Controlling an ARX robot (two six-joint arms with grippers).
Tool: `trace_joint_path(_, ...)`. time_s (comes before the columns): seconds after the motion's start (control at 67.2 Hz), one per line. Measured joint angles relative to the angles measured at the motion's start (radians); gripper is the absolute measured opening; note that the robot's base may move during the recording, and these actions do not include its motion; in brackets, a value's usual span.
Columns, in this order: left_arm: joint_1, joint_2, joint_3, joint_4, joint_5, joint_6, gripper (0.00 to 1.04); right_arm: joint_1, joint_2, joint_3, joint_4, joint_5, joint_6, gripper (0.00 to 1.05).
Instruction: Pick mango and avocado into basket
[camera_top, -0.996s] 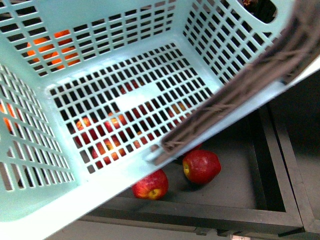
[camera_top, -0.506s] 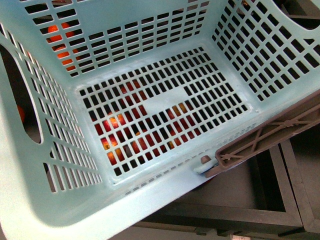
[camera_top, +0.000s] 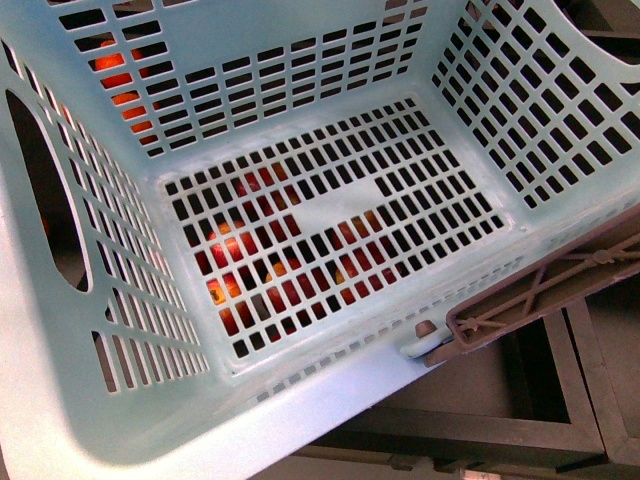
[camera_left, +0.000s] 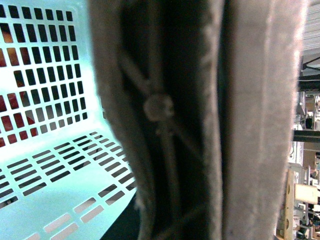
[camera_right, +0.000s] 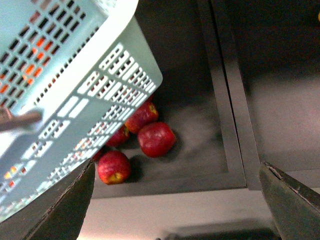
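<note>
here, basket (camera_top: 150, 420) mouth-up, long axis crosswise

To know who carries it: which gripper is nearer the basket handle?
Left: the handle fills its wrist view, very close. The right gripper hangs open beside the basket, apart.

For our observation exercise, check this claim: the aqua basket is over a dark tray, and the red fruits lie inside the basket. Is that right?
No. The red fruits lie in the dark tray beneath the basket, not inside it, as the right wrist view shows. The rest stands.
</note>
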Motion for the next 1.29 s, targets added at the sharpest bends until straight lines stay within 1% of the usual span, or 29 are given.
trace_joint_path(0.03,0.000,0.000,0.000,0.000,-0.001,-0.001,0.14,-0.045,0.034,0.015,0.027,-0.032,0.000,0.96)
trace_joint_path(0.059,0.000,0.000,0.000,0.000,-0.003,0.000,0.14,-0.068,0.051,0.024,0.042,-0.047,0.000,0.96)
trace_joint_path(0.074,0.000,0.000,0.000,0.000,-0.005,0.000,0.14,-0.108,0.085,0.039,0.069,-0.067,0.000,0.96)
trace_joint_path(0.104,0.000,0.000,0.000,0.000,-0.006,0.001,0.14,-0.132,0.107,0.048,0.086,-0.080,-0.002,0.96)
trace_joint_path(0.119,0.000,0.000,0.000,0.000,-0.008,0.002,0.14,-0.174,0.148,0.064,0.115,-0.097,-0.004,0.96)
trace_joint_path(0.164,0.000,0.000,0.000,0.000,-0.009,0.003,0.14,-0.222,0.200,0.084,0.150,-0.112,-0.006,0.96)
trace_joint_path(0.193,0.000,0.000,0.000,0.000,-0.007,0.003,0.14,-0.281,0.277,0.110,0.199,-0.121,-0.010,0.96)
trace_joint_path(0.253,0.000,0.000,0.000,0.000,-0.005,0.000,0.14,-0.352,0.403,0.146,0.277,-0.114,-0.026,0.96)
trace_joint_path(0.283,0.000,0.000,0.000,0.000,-0.005,0.000,0.14,-0.369,0.450,0.159,0.303,-0.106,-0.033,0.96)
trace_joint_path(0.342,0.000,0.000,0.000,0.000,-0.006,0.001,0.14,-0.415,0.653,0.204,0.411,-0.053,-0.059,0.96)
trace_joint_path(0.387,0.000,0.000,0.000,0.000,-0.006,0.001,0.14,-0.430,0.790,0.237,0.476,-0.007,-0.069,0.96)
trace_joint_path(0.535,0.000,0.000,0.000,0.000,-0.005,0.001,0.14,-0.436,1.167,0.349,0.623,0.102,-0.079,0.96)
trace_joint_path(0.625,0.000,0.000,0.000,0.000,-0.005,0.001,0.14,-0.428,1.364,0.436,0.655,0.154,-0.049,0.96)
trace_joint_path(0.684,0.000,0.000,0.000,0.000,-0.005,0.001,0.14,-0.417,1.513,0.522,0.653,0.191,0.019,0.96)
trace_joint_path(0.803,0.000,0.000,0.000,0.000,-0.006,0.001,0.14,-0.401,1.661,0.628,0.634,0.229,0.126,0.96)
trace_joint_path(0.848,0.000,0.000,0.000,0.000,-0.005,0.001,0.14,-0.386,1.725,0.681,0.620,0.248,0.190,0.96)
trace_joint_path(0.937,0.000,0.000,0.000,0.000,-0.005,0.001,0.14,-0.352,1.799,0.750,0.608,0.250,0.266,0.96)
trace_joint_path(1.13,0.000,0.000,0.000,0.000,-0.005,0.000,0.14,-0.306,1.857,0.838,0.578,0.269,0.330,0.96)
trace_joint_path(1.294,0.000,0.000,0.000,0.000,-0.008,0.001,0.14,-0.293,1.886,0.867,0.552,0.302,0.363,0.96)
